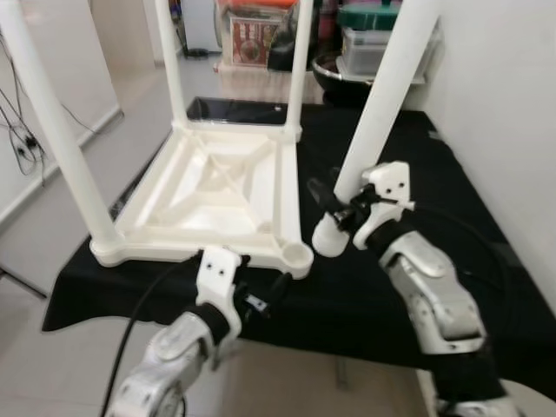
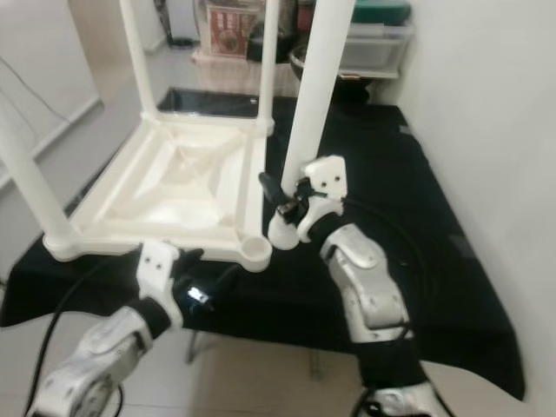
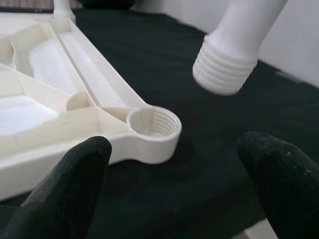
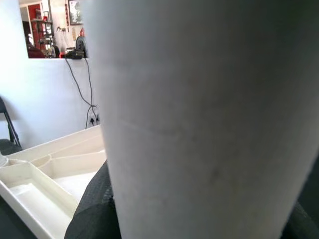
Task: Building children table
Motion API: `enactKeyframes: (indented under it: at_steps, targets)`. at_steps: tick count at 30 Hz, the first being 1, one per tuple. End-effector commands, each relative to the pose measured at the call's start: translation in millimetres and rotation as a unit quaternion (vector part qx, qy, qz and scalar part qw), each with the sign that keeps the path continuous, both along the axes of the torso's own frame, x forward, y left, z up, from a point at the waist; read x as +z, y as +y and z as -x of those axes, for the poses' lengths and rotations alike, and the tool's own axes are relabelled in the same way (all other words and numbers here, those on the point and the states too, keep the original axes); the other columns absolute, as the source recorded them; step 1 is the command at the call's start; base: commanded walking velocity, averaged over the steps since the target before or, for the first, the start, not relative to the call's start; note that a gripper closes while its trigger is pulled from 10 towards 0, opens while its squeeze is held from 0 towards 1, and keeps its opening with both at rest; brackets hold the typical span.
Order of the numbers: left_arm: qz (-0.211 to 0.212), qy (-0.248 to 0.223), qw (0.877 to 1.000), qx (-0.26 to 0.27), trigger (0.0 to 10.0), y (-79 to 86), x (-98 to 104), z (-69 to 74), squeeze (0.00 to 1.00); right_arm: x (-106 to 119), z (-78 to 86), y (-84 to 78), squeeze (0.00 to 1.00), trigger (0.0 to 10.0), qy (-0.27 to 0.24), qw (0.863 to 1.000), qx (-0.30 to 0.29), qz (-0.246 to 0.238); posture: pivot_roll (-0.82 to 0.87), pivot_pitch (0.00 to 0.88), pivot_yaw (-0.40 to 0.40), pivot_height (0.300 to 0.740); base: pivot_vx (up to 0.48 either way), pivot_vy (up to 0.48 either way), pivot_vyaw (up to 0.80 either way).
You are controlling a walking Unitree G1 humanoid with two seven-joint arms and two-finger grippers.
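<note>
A white plastic table top (image 1: 217, 187) lies upside down on a black cloth (image 1: 400, 287). Three white legs stand screwed into its corners. The front right corner socket (image 1: 298, 254) is an open threaded ring, also seen close up as the socket (image 3: 153, 123). My right gripper (image 1: 340, 208) is shut on the fourth leg (image 1: 378, 104), holding it tilted. The leg's threaded end (image 3: 222, 69) hangs just right of the socket and slightly above it. My left gripper (image 3: 174, 199) is open at the cloth's front edge, pointing at the socket, with nothing between its fingers (image 3: 67, 191).
A white wall (image 1: 512, 104) runs along the right side of the cloth. Storage boxes (image 1: 369, 39) and a dark bowl (image 1: 339, 74) stand behind the table. Bare floor (image 1: 43, 234) and wall cables (image 1: 22, 130) lie to the left.
</note>
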State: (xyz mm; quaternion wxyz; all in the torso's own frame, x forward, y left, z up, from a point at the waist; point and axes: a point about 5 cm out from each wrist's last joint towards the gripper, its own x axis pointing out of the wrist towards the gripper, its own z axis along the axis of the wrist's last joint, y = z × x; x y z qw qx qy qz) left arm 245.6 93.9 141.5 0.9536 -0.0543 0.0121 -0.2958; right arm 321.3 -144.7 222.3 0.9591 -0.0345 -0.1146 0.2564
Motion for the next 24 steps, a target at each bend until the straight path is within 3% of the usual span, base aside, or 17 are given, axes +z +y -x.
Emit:
enactKeyframes:
  at_steps: [1, 4, 11, 24]
  targets:
    - [-0.018, 0.004, 1.0, 0.011, 10.0, 5.3, -2.2, 1.2, 0.0, 4.2, -0.6, 6.0, 0.0, 10.0, -0.007, 1.0, 0.015, 0.004, -0.06, 0.073, -0.044, 0.74, 0.0, 0.0, 0.0]
    - [-0.028, 0.007, 0.999, 0.026, 10.0, 9.0, -3.3, 2.4, 0.0, 5.0, -2.8, 5.2, 0.0, 10.0, -0.007, 1.0, 0.017, 0.011, -0.05, 0.086, -0.049, 0.74, 0.0, 0.0, 0.0]
    - [-0.022, -0.011, 0.998, 0.051, 10.0, 9.9, 1.6, 2.1, 0.0, 5.2, -5.2, 8.2, 0.0, 10.0, -0.003, 1.0, 0.022, 0.013, -0.06, 0.099, -0.067, 0.74, 0.0, 0.48, 0.0]
    - [-0.046, -0.023, 0.995, 0.086, 10.0, 17.7, 0.8, -3.8, 0.0, 5.7, -5.8, 13.5, 0.0, 10.0, -0.003, 1.0, 0.027, 0.005, -0.07, 0.101, -0.056, 0.74, 0.0, 0.0, 0.0]
